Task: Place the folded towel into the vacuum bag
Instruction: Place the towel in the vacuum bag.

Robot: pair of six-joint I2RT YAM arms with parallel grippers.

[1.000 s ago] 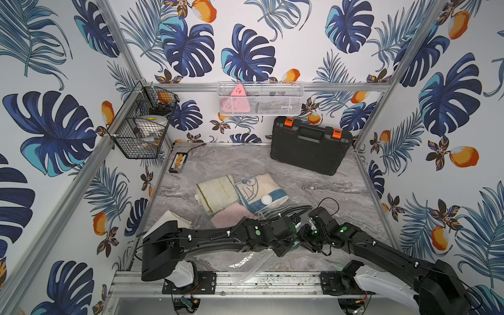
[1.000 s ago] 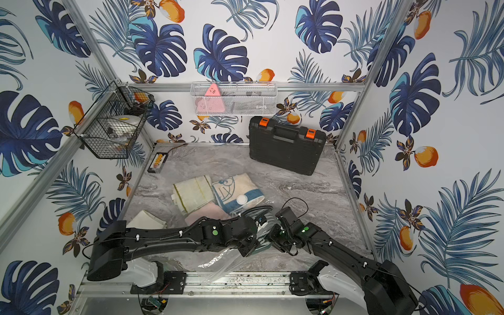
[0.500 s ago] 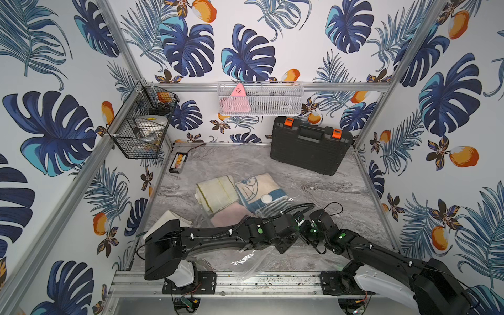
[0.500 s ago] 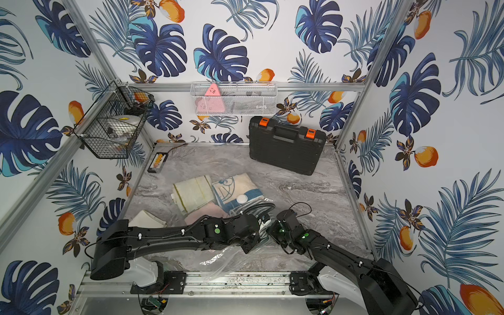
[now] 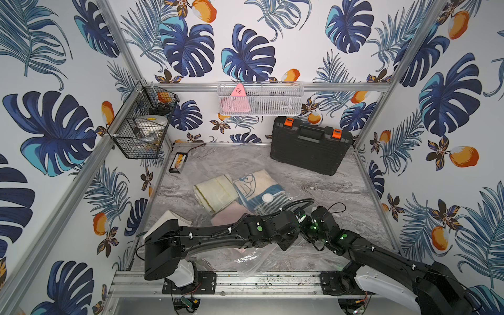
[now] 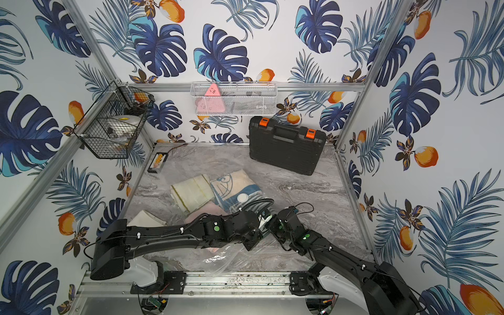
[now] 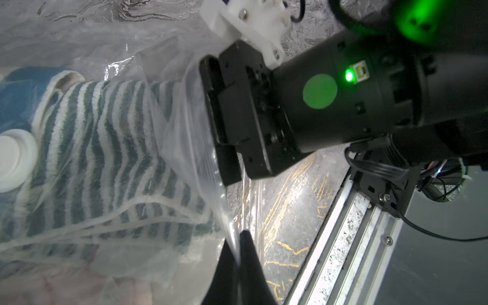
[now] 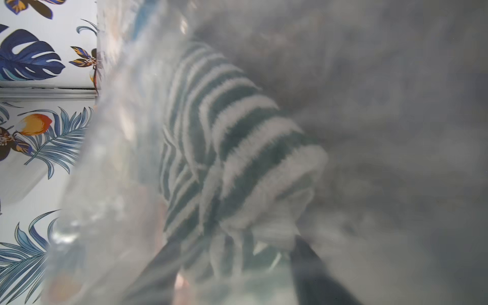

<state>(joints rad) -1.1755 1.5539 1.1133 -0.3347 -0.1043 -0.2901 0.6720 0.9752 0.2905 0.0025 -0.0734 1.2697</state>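
Note:
The vacuum bag (image 5: pixel 253 261) is clear crinkly film spread over the front middle of the table, its white valve cap (image 5: pixel 267 198) further back. A folded green-and-white striped towel (image 7: pixel 92 145) lies inside it, next to the cap (image 7: pixel 13 158). My left gripper (image 7: pixel 239 253) is shut on a taut edge of the bag's film. My right gripper (image 8: pixel 237 264) reaches in under the film, fingers wide apart, with a corner of the striped towel (image 8: pixel 237 148) lying between them. In both top views the two wrists meet over the bag and hide the fingertips.
A cream towel (image 5: pixel 215 192), a blue cartoon towel (image 5: pixel 256 182) and a pink one (image 5: pixel 226 215) lie under the film. A white folded cloth (image 5: pixel 169 218) sits front left. A black case (image 5: pixel 311 147) stands at the back right, a wire basket (image 5: pixel 141 128) hangs left, and the metal rail (image 5: pixel 245 281) runs along the front.
My left gripper has shut on the bag's film. The right gripper's fingers have spread apart round the striped towel. Both wrists edged a little further back.

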